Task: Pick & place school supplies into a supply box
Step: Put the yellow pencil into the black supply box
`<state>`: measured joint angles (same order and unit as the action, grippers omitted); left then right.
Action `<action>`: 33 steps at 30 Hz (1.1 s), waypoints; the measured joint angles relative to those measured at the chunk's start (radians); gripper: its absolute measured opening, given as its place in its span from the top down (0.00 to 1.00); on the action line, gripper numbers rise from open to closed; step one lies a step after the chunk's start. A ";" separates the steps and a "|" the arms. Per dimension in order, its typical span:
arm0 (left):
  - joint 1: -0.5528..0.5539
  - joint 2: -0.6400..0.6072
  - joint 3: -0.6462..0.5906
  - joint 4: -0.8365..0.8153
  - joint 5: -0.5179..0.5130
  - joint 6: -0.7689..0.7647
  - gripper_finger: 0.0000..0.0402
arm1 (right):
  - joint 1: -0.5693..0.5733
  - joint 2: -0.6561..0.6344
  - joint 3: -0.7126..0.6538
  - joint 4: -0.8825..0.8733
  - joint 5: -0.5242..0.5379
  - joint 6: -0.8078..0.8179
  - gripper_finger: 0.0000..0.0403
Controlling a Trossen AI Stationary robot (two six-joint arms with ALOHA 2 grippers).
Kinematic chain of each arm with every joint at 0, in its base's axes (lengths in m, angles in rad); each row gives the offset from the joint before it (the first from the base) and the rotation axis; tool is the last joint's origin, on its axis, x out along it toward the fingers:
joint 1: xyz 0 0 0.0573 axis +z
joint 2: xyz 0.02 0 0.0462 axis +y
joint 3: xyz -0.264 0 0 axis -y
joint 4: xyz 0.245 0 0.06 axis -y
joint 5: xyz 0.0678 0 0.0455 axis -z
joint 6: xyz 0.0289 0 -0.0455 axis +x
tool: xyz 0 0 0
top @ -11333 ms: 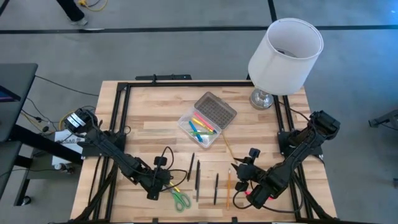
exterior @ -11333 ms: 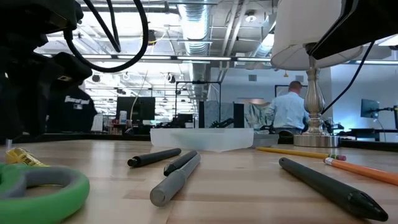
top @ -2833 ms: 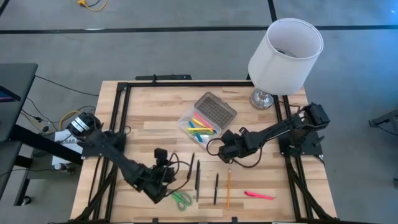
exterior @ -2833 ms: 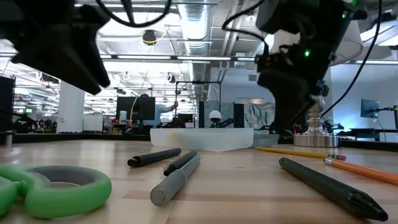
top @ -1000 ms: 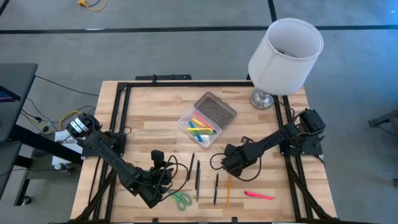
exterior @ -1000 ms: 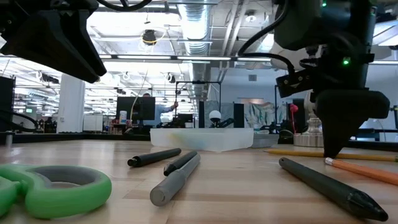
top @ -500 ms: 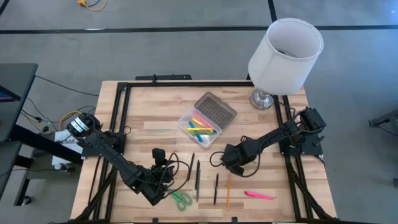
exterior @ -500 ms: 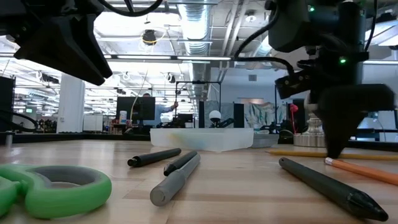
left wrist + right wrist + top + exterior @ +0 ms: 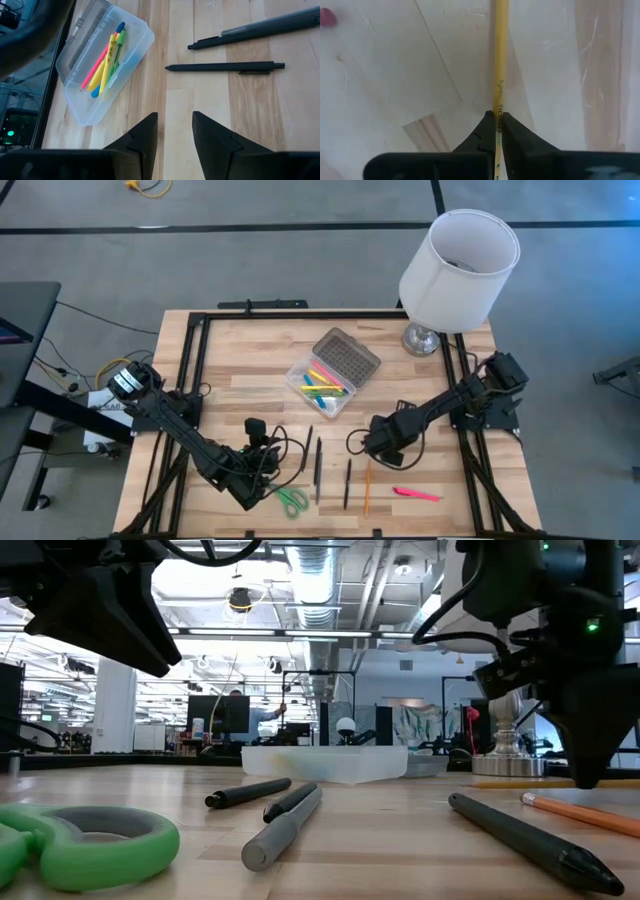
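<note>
On the near side of the desk, the green-handled scissors lie beside the left claw, which hovers well above the wood with its fingers spread and nothing between them. To the right of the scissors, loose items rest in a rough row: three dark pens, one grey pen, one orange pencil and one pink marker at the near right. That makes seven pieces, counting the scissors, not yet put away.

A little farther in, the right claw is pressed together on a yellow pencil, pinching it near its middle while the pencil lies flat on the desk, not yet lifted.

Beyond it, at the middle of the desk, the supply box stands open with its grey dotted lid folded back to the far right. Inside I count roughly four items, yellow, pink, green and blue, though they overlap. So by my judgement the job is under half done.

A white lamp stands at the far right corner.
</note>
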<state>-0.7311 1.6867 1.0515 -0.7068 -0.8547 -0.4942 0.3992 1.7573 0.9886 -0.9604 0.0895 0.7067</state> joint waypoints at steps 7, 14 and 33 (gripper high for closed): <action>0.000 0.000 0.000 0.001 -0.004 0.000 0.71 | 0.020 -0.002 0.002 -0.001 0.010 -0.011 1.00; 0.000 0.000 0.000 0.001 -0.004 0.000 0.71 | 0.027 -0.002 0.050 -0.005 -0.017 -0.074 1.00; 0.000 0.000 0.000 -0.002 -0.003 -0.027 0.71 | -0.029 -0.005 0.405 0.058 0.141 -0.470 1.00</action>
<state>-0.7311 1.6867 1.0512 -0.7086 -0.8574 -0.5208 0.3707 1.7523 1.3937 -0.9028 0.2309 0.2371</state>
